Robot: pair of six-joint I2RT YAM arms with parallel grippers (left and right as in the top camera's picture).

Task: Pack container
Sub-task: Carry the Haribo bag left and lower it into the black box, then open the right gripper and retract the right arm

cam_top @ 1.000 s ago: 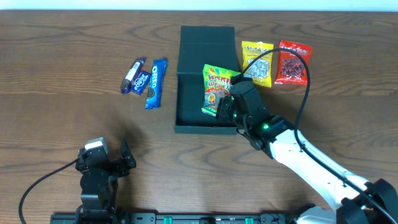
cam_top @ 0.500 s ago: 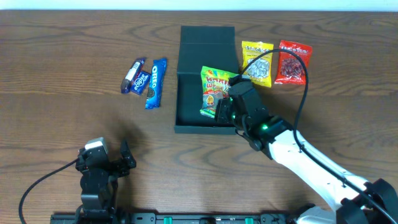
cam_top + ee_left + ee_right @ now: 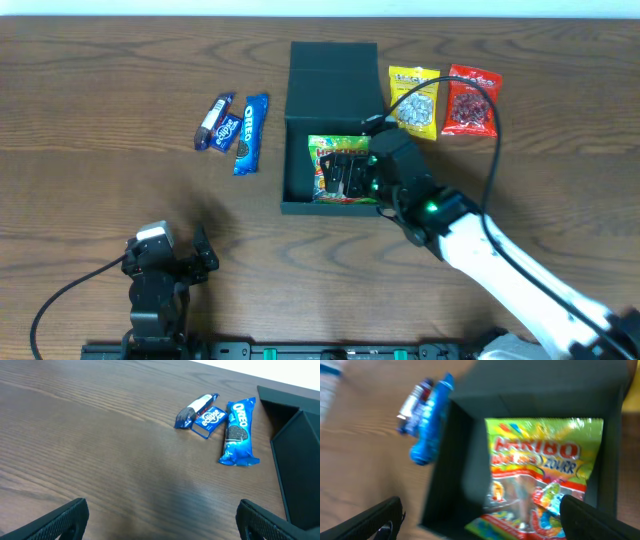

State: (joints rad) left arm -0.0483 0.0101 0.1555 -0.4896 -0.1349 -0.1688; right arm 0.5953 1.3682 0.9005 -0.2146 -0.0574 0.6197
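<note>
Lying flat inside the container [image 3: 330, 208] at mid-surface, the green bag [image 3: 537, 480] reads "HARIBO"; a second ago it hung in the right claw. The blue pack [image 3: 237, 432] reads "OREO". The surface [image 3: 100, 120] is dark wood. The right claw [image 3: 487, 520] hangs spread over the bag; the left claw [image 3: 162, 520] gapes wide.

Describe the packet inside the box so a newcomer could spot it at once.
Start at the dark teal container, its lid flap open. Inside, beneath the right gripper, lies a bright green Haribo bag. It alone is in the box; the yellow bag and red bag lie outside, to its right.
</note>
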